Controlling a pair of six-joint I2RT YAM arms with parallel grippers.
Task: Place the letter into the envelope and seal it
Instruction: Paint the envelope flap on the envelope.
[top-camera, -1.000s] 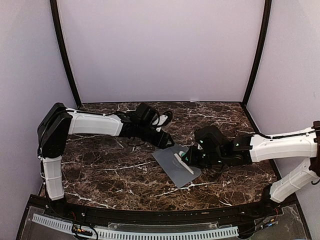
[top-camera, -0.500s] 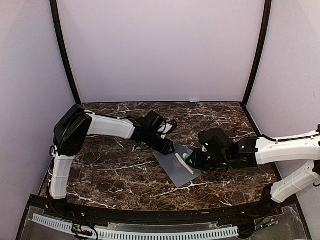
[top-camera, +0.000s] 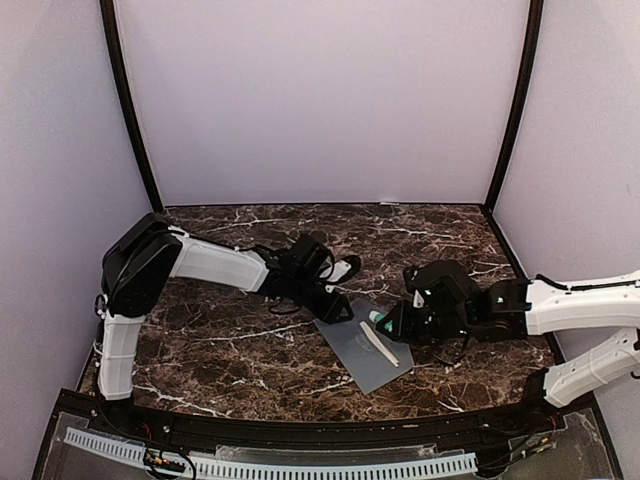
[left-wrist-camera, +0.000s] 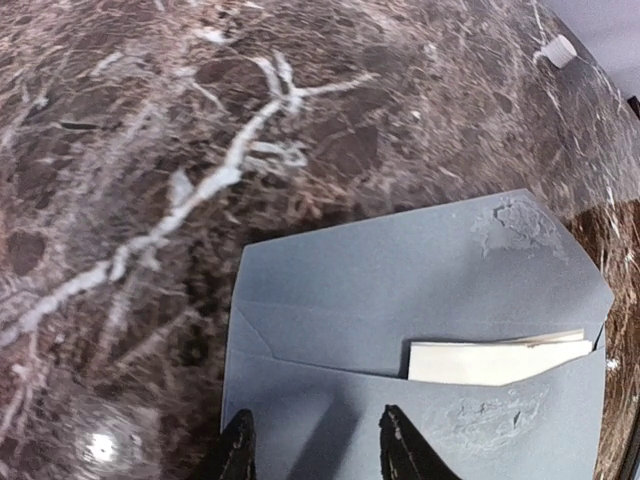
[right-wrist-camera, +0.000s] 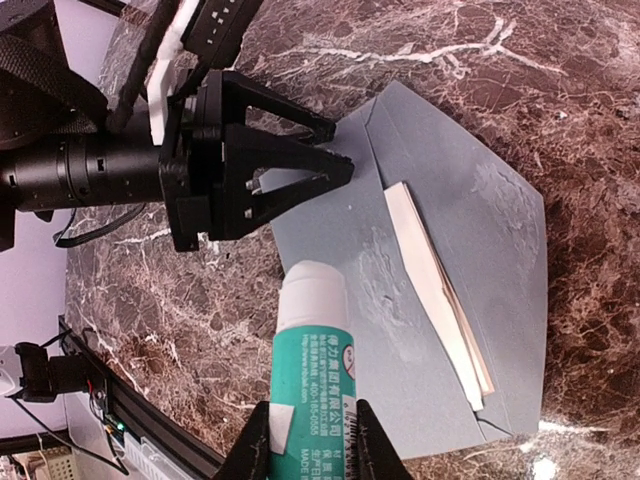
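- Marble table (top-camera: 220, 350), dark brown with white veins; lilac walls on three sides.
- Small white cylinder (left-wrist-camera: 555, 50) lying on the marble, well apart from the paper; too blurred to name more closely.
- Glue stick (right-wrist-camera: 315, 350) clamped between the fingers of the right gripper (right-wrist-camera: 310, 450), white tip out front and above the pocket side of the envelope (right-wrist-camera: 450, 260), hiding part of the near edge in the right wrist view. Contact with the paper: cannot tell.
- Left gripper (left-wrist-camera: 318, 448) at the opposite edge of the envelope, fingers spread apart, nothing between them, tips over the grey paper.
- Slate-grey envelope flat on the table centre, between the two grippers, pointed flap open and lying flat.
- Rough, mottled patches on the flap point and on the pocket front.
- Letter (left-wrist-camera: 490, 360): folded white paper tucked into the pocket, upper edge sticking out along the opening, off to one end.
- Glue stick label teal with white print; "MADE" readable at the lower edge, a web address and digits too small to read surely.
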